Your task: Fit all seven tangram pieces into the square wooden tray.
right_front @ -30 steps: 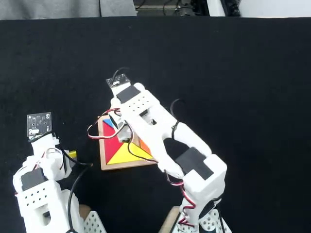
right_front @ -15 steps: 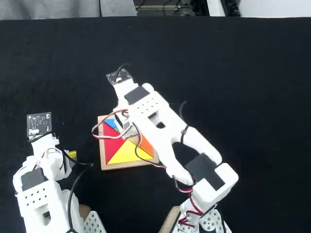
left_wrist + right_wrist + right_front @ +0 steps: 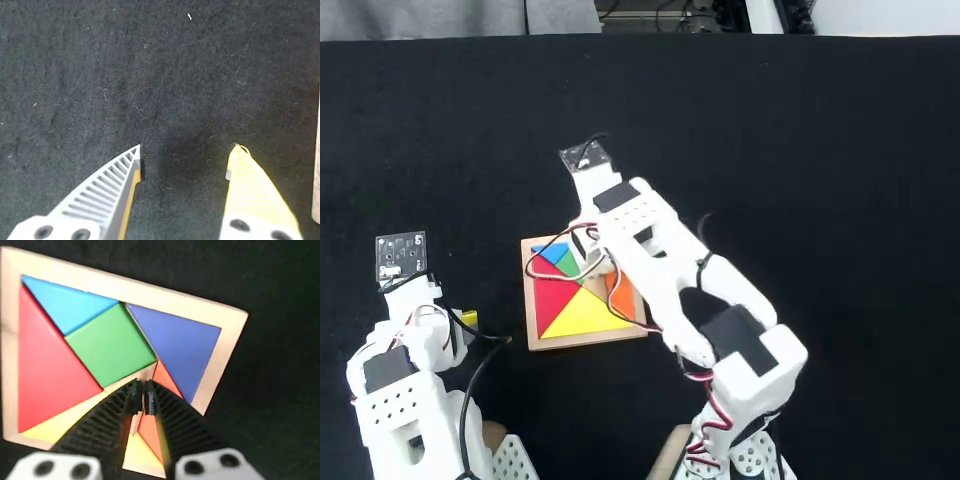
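Observation:
The square wooden tray (image 3: 150, 292) holds a red triangle (image 3: 45, 360), a light blue triangle (image 3: 65, 300), a green square (image 3: 110, 345), a dark blue triangle (image 3: 175, 340), an orange piece (image 3: 167, 380) and a yellow piece (image 3: 60, 425), all lying flat. My right gripper (image 3: 142, 390) hovers over the tray's middle, shut with nothing in it, tips beside the green square's corner. In the high view the right arm (image 3: 630, 225) covers part of the tray (image 3: 580, 342). My left gripper (image 3: 188, 150) stands open over bare cloth, left of the tray.
Black cloth (image 3: 800, 150) covers the whole table. The tray's edge (image 3: 316, 175) shows close beside the left gripper's yellow finger (image 3: 245, 185). The left arm's base (image 3: 400, 410) sits at the front left, the right arm's base (image 3: 740, 450) at the front centre.
The right arm has moved slightly back over the tray, uncovering more of the green and orange pieces. The left arm has stayed still.

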